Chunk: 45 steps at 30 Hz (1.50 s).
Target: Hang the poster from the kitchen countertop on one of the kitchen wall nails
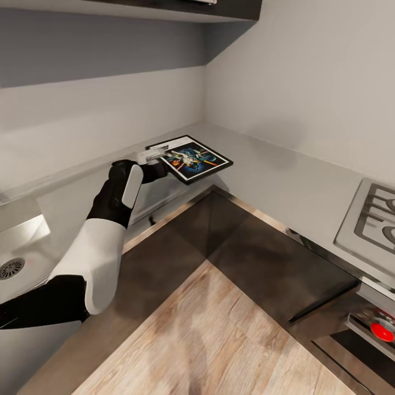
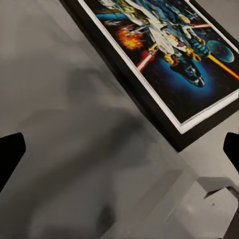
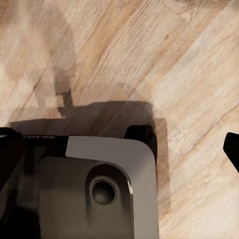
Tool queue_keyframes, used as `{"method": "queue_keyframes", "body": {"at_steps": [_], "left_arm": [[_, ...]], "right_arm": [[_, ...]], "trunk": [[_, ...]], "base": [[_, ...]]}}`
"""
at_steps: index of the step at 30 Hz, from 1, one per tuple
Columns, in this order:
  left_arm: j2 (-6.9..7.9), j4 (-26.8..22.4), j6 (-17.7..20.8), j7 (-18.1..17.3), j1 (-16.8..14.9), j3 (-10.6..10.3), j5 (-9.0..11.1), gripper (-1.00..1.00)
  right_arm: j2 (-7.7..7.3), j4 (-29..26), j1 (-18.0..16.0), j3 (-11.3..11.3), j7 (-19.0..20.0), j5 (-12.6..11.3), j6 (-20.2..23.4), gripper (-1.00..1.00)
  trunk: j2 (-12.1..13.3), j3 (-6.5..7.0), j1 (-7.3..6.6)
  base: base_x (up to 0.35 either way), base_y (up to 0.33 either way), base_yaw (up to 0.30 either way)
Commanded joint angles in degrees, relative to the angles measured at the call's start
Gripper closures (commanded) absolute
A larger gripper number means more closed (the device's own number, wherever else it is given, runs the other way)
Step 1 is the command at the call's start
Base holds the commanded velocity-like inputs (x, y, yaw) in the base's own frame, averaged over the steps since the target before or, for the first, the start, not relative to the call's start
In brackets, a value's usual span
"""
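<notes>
The black-framed poster (image 1: 190,159) lies face up on the light grey countertop (image 1: 274,175), near the inner corner of the L and close to its front edge. In the left wrist view the poster (image 2: 174,55) lies just ahead, its blue space artwork and white border clear. My left gripper (image 1: 159,167) hovers over the counter at the poster's near side, open, with its dark fingertips (image 2: 10,154) wide apart and only bare counter between them. My right gripper (image 3: 119,149) is open too and hangs over the wooden floor and the robot's base.
A steel sink with a drain (image 1: 11,269) sits at the left. The gas hob (image 1: 373,219) is at the right, with a red knob (image 1: 382,331) below it. Dark glossy cabinet fronts (image 1: 247,258) border the wooden floor (image 1: 219,340). Bare walls meet behind the counter.
</notes>
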Motion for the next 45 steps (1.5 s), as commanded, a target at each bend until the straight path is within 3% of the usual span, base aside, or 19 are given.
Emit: {"method": "queue_keyframes", "body": {"at_steps": [1, 8, 39, 43, 45], "left_arm": [[-0.05, -0.01, 0.17, 0.56, -0.05, 0.19, 0.63, -1.0], [-0.05, 0.11, 0.1, 1.03, -0.07, 0.29, 0.64, -1.0], [-0.05, 0.16, 0.14, 1.23, -0.07, 0.29, 0.7, -1.0], [-0.05, 0.11, 0.17, 1.17, -0.07, 0.29, 2.19, -1.0], [-0.05, 0.1, 0.11, 1.15, -0.07, 0.29, 4.74, -1.0]], "right_arm": [[0.01, 0.08, -0.03, -0.31, 0.29, 0.06, -0.07, -1.0], [0.7, 0.18, -0.03, -0.16, 0.25, 0.16, -0.02, -1.0], [0.82, 0.59, -0.03, -0.15, 0.23, 0.16, -0.07, -1.0], [0.82, 0.61, -0.03, -0.15, 0.23, 0.16, -0.07, -1.0], [0.82, 0.62, -0.03, -0.15, 0.23, 0.16, -0.07, -1.0]], "trunk": [[-0.03, -0.05, 0.01], [-0.03, -0.05, 0.01], [-0.03, -0.05, 0.01], [-0.03, -0.05, 0.01], [-0.03, -0.05, 0.01]], "base": [[0.14, 0.0, 0.0], [0.133, 0.0, 0.0], [0.066, 0.0, 0.0], [0.019, 0.0, 0.0], [0.007, 0.0, 0.0]]}}
